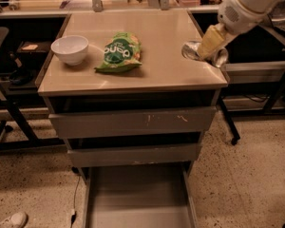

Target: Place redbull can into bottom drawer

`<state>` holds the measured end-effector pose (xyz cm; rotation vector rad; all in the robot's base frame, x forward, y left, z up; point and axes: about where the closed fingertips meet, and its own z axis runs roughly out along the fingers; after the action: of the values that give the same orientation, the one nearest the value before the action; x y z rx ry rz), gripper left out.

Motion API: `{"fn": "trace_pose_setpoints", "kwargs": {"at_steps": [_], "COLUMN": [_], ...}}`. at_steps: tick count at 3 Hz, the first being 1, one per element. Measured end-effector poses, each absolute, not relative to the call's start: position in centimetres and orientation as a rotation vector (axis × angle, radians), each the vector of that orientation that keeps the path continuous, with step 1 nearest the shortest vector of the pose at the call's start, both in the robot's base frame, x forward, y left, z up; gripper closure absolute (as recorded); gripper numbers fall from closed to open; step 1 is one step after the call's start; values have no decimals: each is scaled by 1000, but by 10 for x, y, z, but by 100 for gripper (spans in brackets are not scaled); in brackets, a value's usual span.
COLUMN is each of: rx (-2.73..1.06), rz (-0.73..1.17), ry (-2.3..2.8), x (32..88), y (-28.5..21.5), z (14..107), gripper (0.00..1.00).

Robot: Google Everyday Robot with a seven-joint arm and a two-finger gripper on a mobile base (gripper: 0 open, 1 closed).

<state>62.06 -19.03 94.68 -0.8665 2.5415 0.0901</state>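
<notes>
The redbull can (192, 51) is a slim silver can held on its side in the air above the right edge of the tan table top (156, 37). My gripper (210, 45) reaches down from the upper right on a white arm. Its yellowish fingers (212, 38) are closed around the middle of the can, and the can's shiny ends show on both sides of them. The bottom drawer (137, 198) is pulled out below the table front, and its flat grey floor holds nothing. The gripper and can are above and to the right of it.
A green snack bag (120, 52) lies mid-table and a white bowl (70, 49) stands at the left. Two upper grey drawers (133, 121) are shut. Black frames and table legs stand on both sides, over a speckled floor.
</notes>
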Motion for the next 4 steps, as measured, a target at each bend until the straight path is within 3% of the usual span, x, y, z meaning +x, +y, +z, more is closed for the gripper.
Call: {"fn": "trace_pose_setpoints", "kwargs": {"at_steps": [1, 4], "rx": [-759, -711], "rz": [165, 214], "ry": [2572, 2653], "x": [569, 542], "y": [-200, -209], "z": [931, 892], "gripper": [100, 100]}}
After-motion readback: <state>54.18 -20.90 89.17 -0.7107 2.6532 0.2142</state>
